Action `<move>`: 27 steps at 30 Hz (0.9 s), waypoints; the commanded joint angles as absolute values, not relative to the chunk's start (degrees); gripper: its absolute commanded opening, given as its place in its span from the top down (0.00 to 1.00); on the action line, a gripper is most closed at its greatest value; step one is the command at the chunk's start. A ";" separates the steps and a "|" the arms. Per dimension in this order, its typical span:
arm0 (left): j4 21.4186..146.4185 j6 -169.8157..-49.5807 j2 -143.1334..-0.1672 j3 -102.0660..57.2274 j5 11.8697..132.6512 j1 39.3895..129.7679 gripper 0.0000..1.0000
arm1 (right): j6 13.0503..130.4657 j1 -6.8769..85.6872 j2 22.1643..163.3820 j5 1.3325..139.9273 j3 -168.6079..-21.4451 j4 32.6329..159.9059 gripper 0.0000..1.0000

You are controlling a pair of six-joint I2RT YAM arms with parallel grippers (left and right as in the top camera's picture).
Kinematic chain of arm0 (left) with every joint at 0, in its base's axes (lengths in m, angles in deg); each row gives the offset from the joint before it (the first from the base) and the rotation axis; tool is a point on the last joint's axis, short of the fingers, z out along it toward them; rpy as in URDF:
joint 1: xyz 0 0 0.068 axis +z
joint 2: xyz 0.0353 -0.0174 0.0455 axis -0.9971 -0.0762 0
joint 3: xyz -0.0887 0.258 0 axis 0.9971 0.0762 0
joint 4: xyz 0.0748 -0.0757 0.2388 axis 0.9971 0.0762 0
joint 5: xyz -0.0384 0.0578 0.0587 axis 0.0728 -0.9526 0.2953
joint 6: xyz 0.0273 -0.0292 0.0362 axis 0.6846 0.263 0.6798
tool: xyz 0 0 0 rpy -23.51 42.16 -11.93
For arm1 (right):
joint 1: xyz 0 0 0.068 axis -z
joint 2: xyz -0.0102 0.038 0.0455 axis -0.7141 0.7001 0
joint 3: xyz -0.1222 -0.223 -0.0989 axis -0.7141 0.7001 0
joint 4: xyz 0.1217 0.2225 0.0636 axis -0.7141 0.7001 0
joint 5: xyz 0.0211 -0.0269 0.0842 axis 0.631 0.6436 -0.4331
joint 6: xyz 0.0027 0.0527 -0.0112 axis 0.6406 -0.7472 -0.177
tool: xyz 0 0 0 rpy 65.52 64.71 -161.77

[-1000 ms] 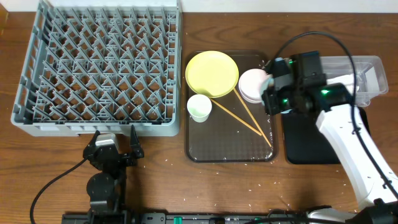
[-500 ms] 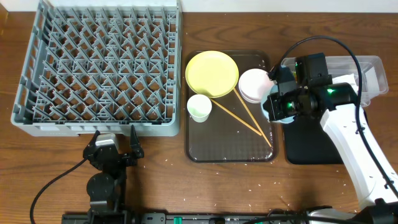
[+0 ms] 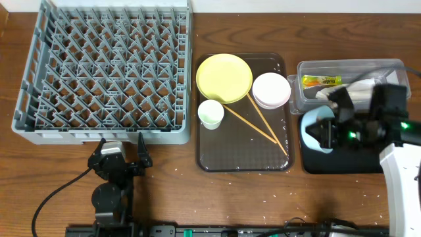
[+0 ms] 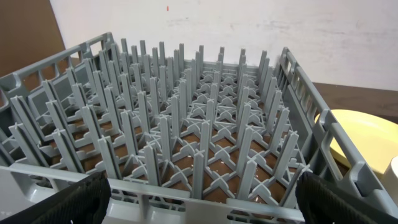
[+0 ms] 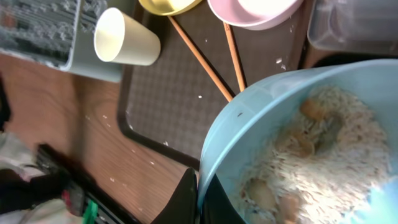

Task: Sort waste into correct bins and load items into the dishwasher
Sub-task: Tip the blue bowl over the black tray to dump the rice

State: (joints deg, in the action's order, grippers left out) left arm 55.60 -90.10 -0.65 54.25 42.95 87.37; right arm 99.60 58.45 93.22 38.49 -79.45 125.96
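Note:
My right gripper (image 5: pixel 200 200) is shut on the rim of the light blue bowl (image 5: pixel 298 155), which holds white rice and food scraps (image 5: pixel 317 162). In the overhead view the right gripper (image 3: pixel 327 130) holds the light blue bowl (image 3: pixel 310 126) over the black tray (image 3: pixel 339 161). The clear tub (image 3: pixel 348 82) behind holds the green-and-yellow sachet (image 3: pixel 321 80). The yellow plate (image 3: pixel 224 78), white bowl (image 3: pixel 271 89), white cup (image 3: pixel 210 113) and chopsticks (image 3: pixel 260 118) sit on the brown serving tray (image 3: pixel 243 155). My left gripper (image 3: pixel 122 158) is open in front of the grey dish rack (image 3: pixel 105 69), which fills the left wrist view (image 4: pixel 199 130).
Loose rice grains (image 3: pixel 273 194) lie scattered on the wooden table in front of the brown tray. The left arm's base (image 3: pixel 110 197) stands at the front left edge. The right arm's white link (image 3: pixel 401 171) runs along the right edge.
My right gripper has carried the light blue bowl from the brown tray's right side rightwards and towards the front, over the black tray. The left arm has not moved.

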 commanded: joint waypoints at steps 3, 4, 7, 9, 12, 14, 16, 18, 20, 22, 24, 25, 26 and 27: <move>56.24 -89.75 -0.41 56.00 42.29 87.61 0.05 | 110.23 71.85 93.20 17.68 -68.59 122.12 0.99; 56.24 -89.75 -0.41 56.00 42.29 87.61 0.05 | 110.88 73.80 93.20 15.95 -67.39 121.39 0.99; 56.24 -89.75 -0.41 56.00 42.29 87.61 0.05 | 111.65 78.82 93.33 12.02 -64.90 119.40 0.99; 56.24 -89.75 -0.41 56.00 42.29 87.58 0.04 | 111.60 81.29 93.72 9.97 -63.63 117.46 0.99; 56.24 -89.75 -0.41 56.00 42.27 87.58 0.04 | 111.63 83.87 95.98 6.40 -62.41 114.95 0.99; 56.24 -89.75 -0.41 56.00 42.27 87.58 0.05 | 111.67 85.29 98.86 3.47 -62.23 113.72 0.99; 56.24 -89.75 -0.41 56.00 42.27 87.58 0.04 | 111.78 86.12 101.53 1.16 -62.23 112.65 0.99; 56.24 -89.75 -0.41 56.00 42.27 87.61 0.05 | 113.29 86.78 104.74 -2.89 -62.23 112.00 0.99; 56.24 -89.75 -0.41 56.00 42.29 87.61 0.05 | 114.18 87.22 107.21 -6.08 -62.23 111.82 0.99; 56.24 -89.75 -0.41 56.00 42.29 87.61 0.04 | 114.25 87.65 109.59 -8.77 -62.23 111.80 0.99; 56.24 -89.75 -0.41 56.00 42.29 87.61 0.05 | 113.46 88.11 111.67 -10.75 -62.23 112.32 0.99; 56.24 -89.75 -0.41 56.00 42.27 87.58 0.05 | 112.30 88.22 112.00 -10.75 -62.23 112.30 0.99; 56.24 -89.75 -0.41 56.00 42.27 87.58 0.04 | 110.31 88.59 112.39 -10.75 -62.23 112.41 0.99; 56.24 -89.75 -0.41 56.00 42.27 87.61 0.05 | 108.50 88.97 112.48 -10.78 -62.23 112.59 0.99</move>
